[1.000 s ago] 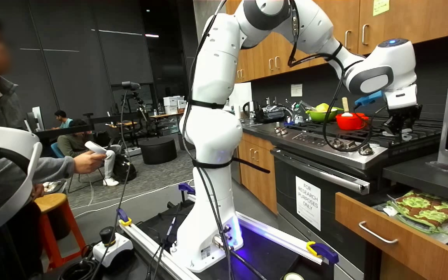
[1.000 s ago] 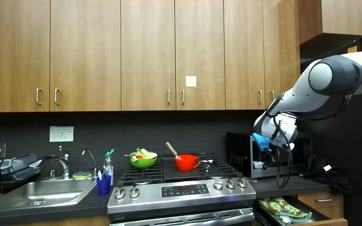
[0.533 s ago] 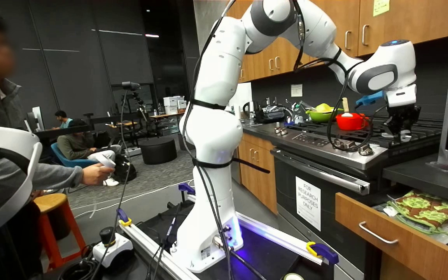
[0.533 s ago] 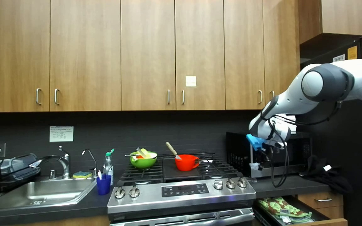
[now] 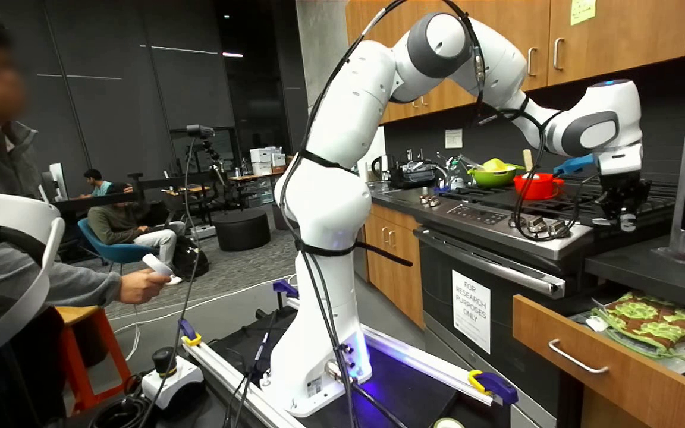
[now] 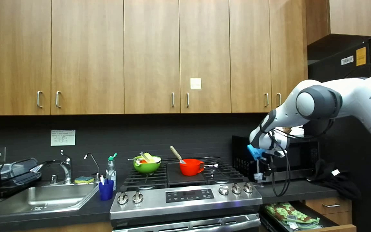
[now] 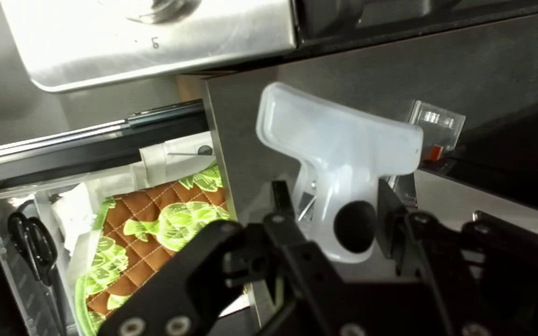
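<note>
One black two-fingered robot gripper pinches a translucent white, T-shaped plastic clip between its jaws, though contact on one side is hard to make out. The clip hangs above a dark grey countertop, near the corner of a stainless-steel stove. Below that countertop, an open light-brown wooden drawer holds a brown-and-green quilted cloth and, in a clear tray, black-handled scissors. On the stove sits a bright red pot.
</note>
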Tool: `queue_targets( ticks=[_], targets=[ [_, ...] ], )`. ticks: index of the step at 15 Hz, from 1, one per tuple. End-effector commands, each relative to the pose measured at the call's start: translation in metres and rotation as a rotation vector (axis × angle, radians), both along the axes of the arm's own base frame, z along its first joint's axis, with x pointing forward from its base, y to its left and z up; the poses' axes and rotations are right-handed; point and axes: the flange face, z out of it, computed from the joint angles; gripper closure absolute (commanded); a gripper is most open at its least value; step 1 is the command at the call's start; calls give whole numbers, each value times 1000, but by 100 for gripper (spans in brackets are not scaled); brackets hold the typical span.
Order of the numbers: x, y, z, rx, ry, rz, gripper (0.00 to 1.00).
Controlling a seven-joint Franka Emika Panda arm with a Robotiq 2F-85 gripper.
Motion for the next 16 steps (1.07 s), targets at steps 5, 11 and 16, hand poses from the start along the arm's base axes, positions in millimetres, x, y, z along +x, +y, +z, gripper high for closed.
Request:
queue_targets(
  ticks=[5,11,16],
  targets=[
    [2,-49,-38,-37,75,-92,81],
    [2,-60,-44,-38,72,-97,81],
    [1,-58,-46,-37,68,-81,45]
  ],
)
